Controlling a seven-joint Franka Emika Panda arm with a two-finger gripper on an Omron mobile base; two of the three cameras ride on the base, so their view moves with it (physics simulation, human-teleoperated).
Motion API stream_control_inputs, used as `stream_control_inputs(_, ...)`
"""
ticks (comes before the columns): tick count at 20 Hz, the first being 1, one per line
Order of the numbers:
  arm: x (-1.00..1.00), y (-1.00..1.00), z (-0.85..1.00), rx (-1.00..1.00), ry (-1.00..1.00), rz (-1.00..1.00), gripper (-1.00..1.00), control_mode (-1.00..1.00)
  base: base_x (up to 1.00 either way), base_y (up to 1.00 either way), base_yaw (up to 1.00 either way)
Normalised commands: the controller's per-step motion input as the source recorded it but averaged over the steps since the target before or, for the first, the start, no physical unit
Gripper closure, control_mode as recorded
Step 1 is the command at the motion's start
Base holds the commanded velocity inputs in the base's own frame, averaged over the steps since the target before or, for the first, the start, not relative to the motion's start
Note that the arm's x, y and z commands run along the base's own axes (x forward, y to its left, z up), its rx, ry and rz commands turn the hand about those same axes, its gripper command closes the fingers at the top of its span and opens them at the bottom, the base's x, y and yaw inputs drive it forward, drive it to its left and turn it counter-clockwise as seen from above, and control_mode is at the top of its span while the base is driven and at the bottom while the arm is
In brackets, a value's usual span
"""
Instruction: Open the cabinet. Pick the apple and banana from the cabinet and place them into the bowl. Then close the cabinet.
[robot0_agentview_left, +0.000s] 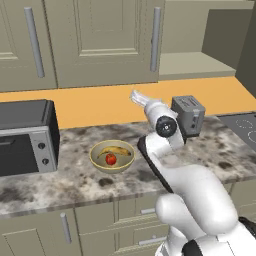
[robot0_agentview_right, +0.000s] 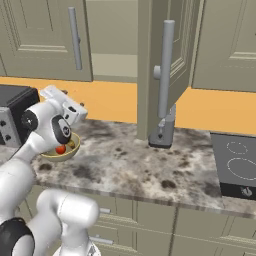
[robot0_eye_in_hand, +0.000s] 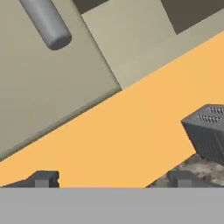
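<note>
Marble-look counter (robot0_agentview_left: 75, 185) w/ an orange backsplash behind it, beige cabinets above. Fingertips (robot0_eye_in_hand: 43, 178) sit wide apart in the hand view, nothing btwn them, aimed at the backsplash and the bottom edge of the cabinet (robot0_agentview_left: 100, 40). Gripper (robot0_agentview_left: 136, 96) hangs above the counter, just left of the toaster (robot0_agentview_left: 189, 114). Cabinet's left door looks shut; right door (robot0_agentview_right: 162, 65) stands swung out, edge-on in the right base view, beige shelf visible behind it. Bowl (robot0_agentview_left: 112, 156) is on the counter beside the toaster oven (robot0_agentview_left: 27, 137), w/ the apple (robot0_agentview_left: 111, 159) and banana (robot0_agentview_left: 114, 150) both inside, touching. Cooktop (robot0_agentview_right: 237, 162) off to the right.
</note>
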Motion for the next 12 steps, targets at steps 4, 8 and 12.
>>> stream_control_inputs(4, -0.12, 0.04, 0.08, -0.04, 0.21, 0.00, -1.00, -1.00, 0.00, 0.00, 0.00)
stream_control_inputs(8, -0.61, -0.11, 0.72, 0.02, 0.15, -0.04, -1.00, -1.00, 0.00, 0.00, 0.00)
stream_control_inputs(12, -1.00, -0.18, -0.04, 0.00, 0.01, -0.01, -1.00, -1.00, 0.00, 0.00, 0.00)
